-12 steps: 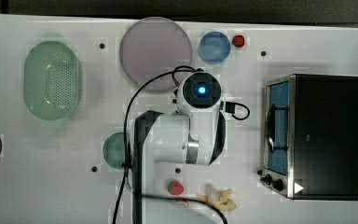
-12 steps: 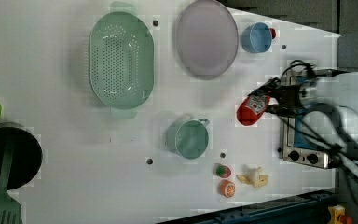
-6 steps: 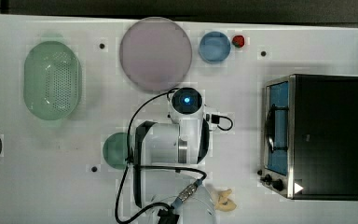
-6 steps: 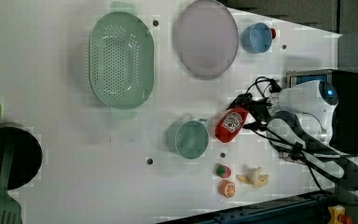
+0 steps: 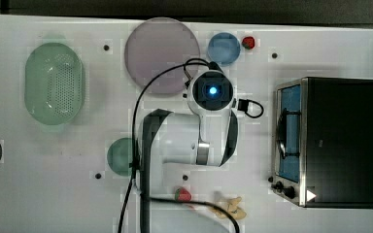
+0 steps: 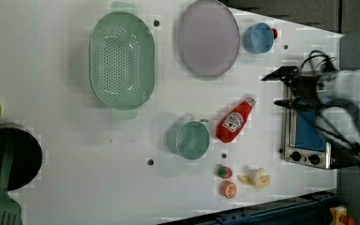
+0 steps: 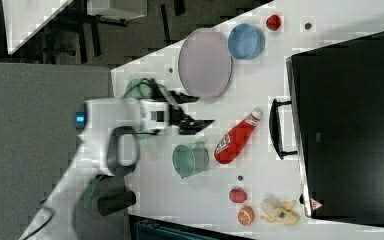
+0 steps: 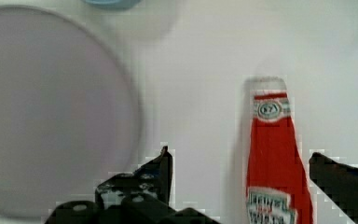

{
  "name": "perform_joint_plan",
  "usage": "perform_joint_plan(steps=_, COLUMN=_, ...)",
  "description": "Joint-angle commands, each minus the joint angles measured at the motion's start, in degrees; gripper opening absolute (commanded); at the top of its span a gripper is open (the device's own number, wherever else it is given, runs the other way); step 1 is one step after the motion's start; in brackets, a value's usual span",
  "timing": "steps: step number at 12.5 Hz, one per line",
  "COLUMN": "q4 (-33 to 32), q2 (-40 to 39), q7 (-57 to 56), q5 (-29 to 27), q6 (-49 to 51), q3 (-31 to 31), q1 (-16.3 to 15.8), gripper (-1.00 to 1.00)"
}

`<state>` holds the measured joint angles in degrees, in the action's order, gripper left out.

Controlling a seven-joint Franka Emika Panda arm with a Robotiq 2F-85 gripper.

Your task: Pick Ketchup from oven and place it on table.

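Red Ketchup lies flat on the white table in the left view, between the green cup and the oven, apart from both. In the right view the gripper hangs above the table beside the purple plate, jaws apart and empty. The wrist view has the bottle lying between the spread fingers. Placement looks done; the next move calls for lifting clear without nudging the bottle.
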<state>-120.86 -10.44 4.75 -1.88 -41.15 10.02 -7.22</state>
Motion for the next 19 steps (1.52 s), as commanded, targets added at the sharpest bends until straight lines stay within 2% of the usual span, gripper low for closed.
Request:
perform_joint_plan(steps=1, q4=16.2, q2=6.8, q7=2.0, q5=-0.1, q6=14.5, q3=-0.3, q1=0.1, gripper=1.0)
perform_joint_plan(steps=6, q4=25.5, q2=6.8, q7=2.3, q5=0.5, q6=27.8, q3=0.2, q1=0.1, gripper=1.0)
perform_joint_plan(steps=8, q4=28.9, q2=6.8, q7=2.3, q5=1.3, q6=37.4, q3=0.3, q1=0.3, gripper=1.0)
perform_joint_plan(steps=19, q4=28.9, q2=6.5, q7=2.3, q5=1.3, q6=38.5, q3=0.1, q1=0.2, gripper=1.0)
